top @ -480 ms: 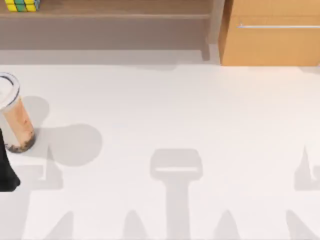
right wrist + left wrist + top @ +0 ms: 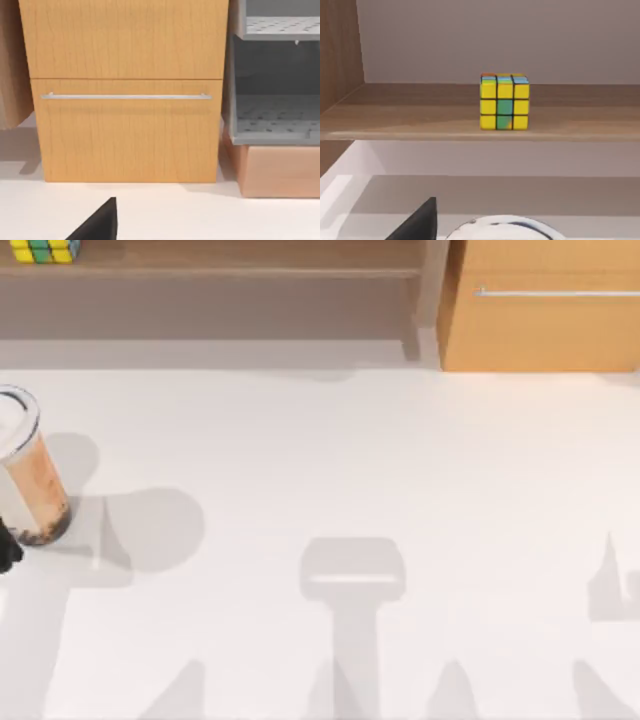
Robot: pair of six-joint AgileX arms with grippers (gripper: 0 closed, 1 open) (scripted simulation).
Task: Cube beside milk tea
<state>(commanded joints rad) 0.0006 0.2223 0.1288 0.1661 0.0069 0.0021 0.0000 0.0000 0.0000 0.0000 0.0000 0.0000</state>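
The cube (image 2: 42, 250), with yellow, green and blue stickers, sits on a wooden shelf (image 2: 230, 262) at the back left. In the left wrist view the cube (image 2: 504, 101) faces me on the shelf board (image 2: 410, 117), some way off. The milk tea (image 2: 30, 475) stands upright on the white table near the left edge, well in front of the shelf. Its clear lid (image 2: 505, 227) shows just below the camera. A black part of my left gripper (image 2: 8, 550) peeks in at the left edge, beside the cup's base. A dark part of my right gripper (image 2: 97, 222) hangs over the table, facing the cabinet.
A wooden drawer cabinet (image 2: 540, 310) with a metal handle (image 2: 125, 96) stands at the back right. A grey perforated rack (image 2: 275, 115) on a wooden base is beside it. The shelf's upright post (image 2: 425, 300) stands between shelf and cabinet.
The black part of my left arm at the table's left edge has shrunk back towards that edge, and its shadow has shifted. Cup and cube have not moved.
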